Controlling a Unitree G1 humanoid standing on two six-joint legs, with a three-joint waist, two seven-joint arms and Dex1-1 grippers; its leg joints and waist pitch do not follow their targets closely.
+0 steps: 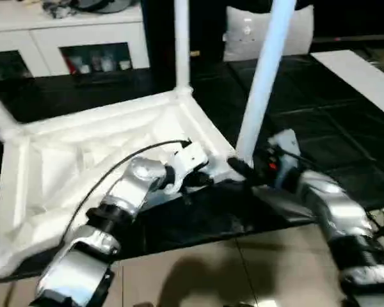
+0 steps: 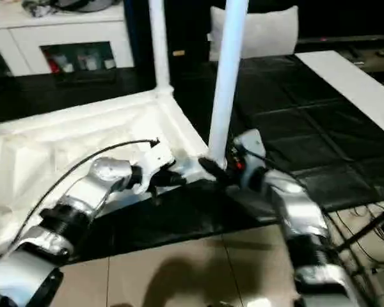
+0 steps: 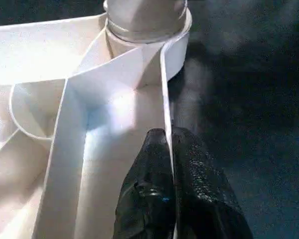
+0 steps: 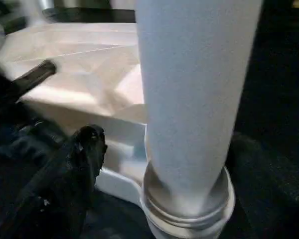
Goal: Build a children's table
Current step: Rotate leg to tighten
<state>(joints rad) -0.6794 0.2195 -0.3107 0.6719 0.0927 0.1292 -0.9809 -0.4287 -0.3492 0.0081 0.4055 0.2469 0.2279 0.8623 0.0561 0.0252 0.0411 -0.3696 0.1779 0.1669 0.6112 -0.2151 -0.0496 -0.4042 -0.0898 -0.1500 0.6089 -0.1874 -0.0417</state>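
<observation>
Left gripper point(image 3: 170, 144) pinching tabletop rim point(image 3: 165, 99), leg point(image 4: 194, 99) beside right gripper point(image 4: 154, 144)

the near leg point(image 1: 264, 77) runs off the top edge; cabinet contents point(image 1: 95, 62) (behind glass) too blurred.

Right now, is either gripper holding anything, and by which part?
The left gripper is shut on the table top, pinching its thin side rim near the corner socket. The right gripper stands open at the base of the leg, holding nothing.
</observation>
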